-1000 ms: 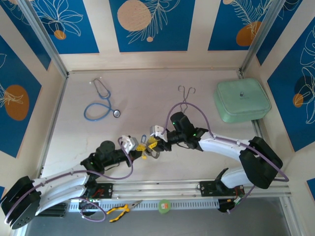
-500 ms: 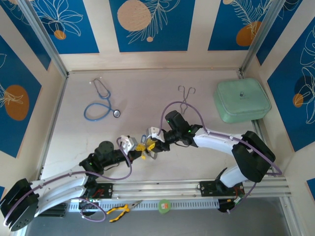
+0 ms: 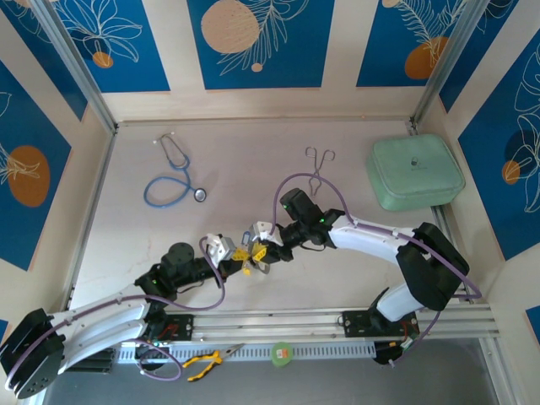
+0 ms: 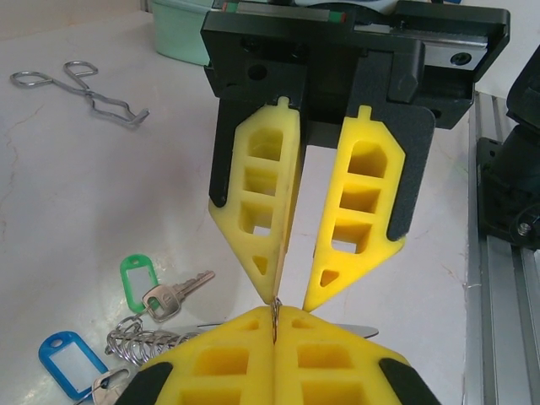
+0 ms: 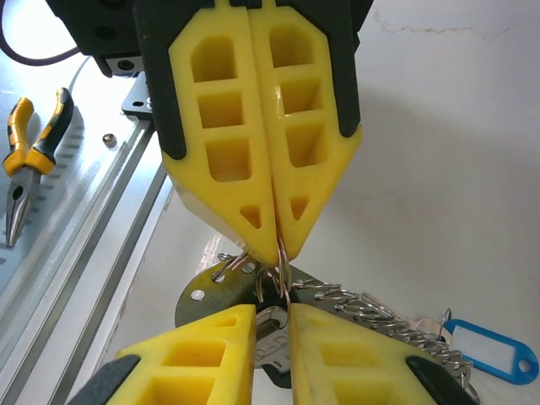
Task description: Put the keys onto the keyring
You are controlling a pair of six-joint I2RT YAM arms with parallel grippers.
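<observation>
Left wrist: keyring (image 4: 139, 342), green tab (image 4: 135, 278), key (image 4: 175, 294)

Centre, near edge: left gripper (image 3: 244, 256) and right gripper (image 3: 256, 250) tip to tip; keyring (image 5: 283, 272) pinched in the left tips, between the right fingers (image 5: 198, 354). Keys (image 4: 175, 293) hanging beside the tips. Stethoscope (image 3: 173, 175) far left; forceps (image 3: 318, 165) behind right gripper; case (image 3: 415, 172) far right. Pliers (image 3: 209, 361) before the rail (image 3: 337, 322), left of centre.
</observation>
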